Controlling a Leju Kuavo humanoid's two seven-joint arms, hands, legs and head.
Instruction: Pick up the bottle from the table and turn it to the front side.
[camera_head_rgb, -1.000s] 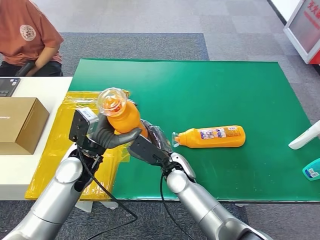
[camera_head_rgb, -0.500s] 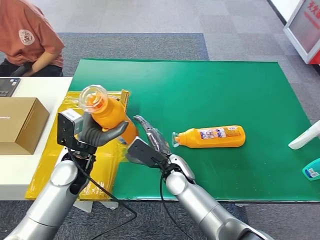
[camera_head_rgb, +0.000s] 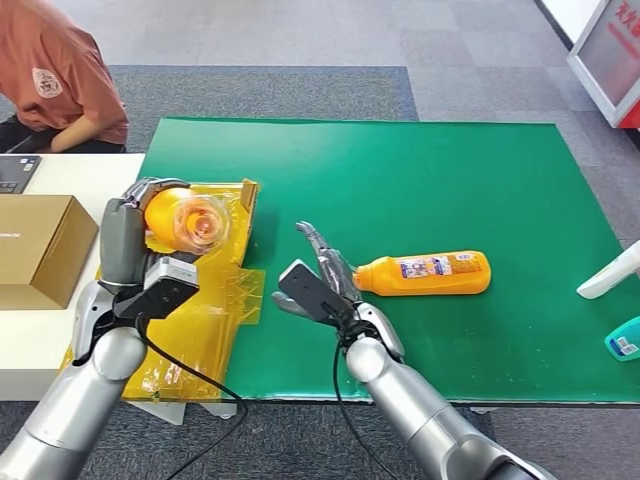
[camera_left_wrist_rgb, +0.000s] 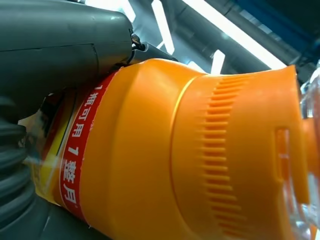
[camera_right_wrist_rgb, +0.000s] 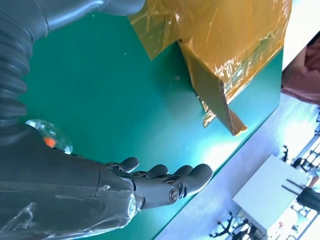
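My left hand (camera_head_rgb: 128, 235) grips an orange bottle (camera_head_rgb: 183, 221) with a clear cap, held above the yellow-taped cardboard tray (camera_head_rgb: 226, 300) with the cap end facing the camera. The left wrist view shows the bottle's (camera_left_wrist_rgb: 181, 155) ribbed orange neck and a red label strip, with the thumb (camera_left_wrist_rgb: 64, 45) pressed against its body. A second orange bottle (camera_head_rgb: 423, 273) lies on its side on the green mat (camera_head_rgb: 453, 180), cap toward my right hand (camera_head_rgb: 321, 280). That hand hovers open just beside the cap, fingers (camera_right_wrist_rgb: 170, 180) stretched out flat and holding nothing.
A brown cardboard box (camera_head_rgb: 41, 245) sits on the white table (camera_head_rgb: 75, 175) at the left, and a person in an orange shirt (camera_head_rgb: 56, 70) sits behind it. A white object (camera_head_rgb: 610, 275) and a teal one (camera_head_rgb: 625, 340) lie at the mat's right edge.
My left hand has carried the bottle leftward over the yellow tray and turned it so the cap faces the camera. The right hand let go and shifted right toward the lying bottle.
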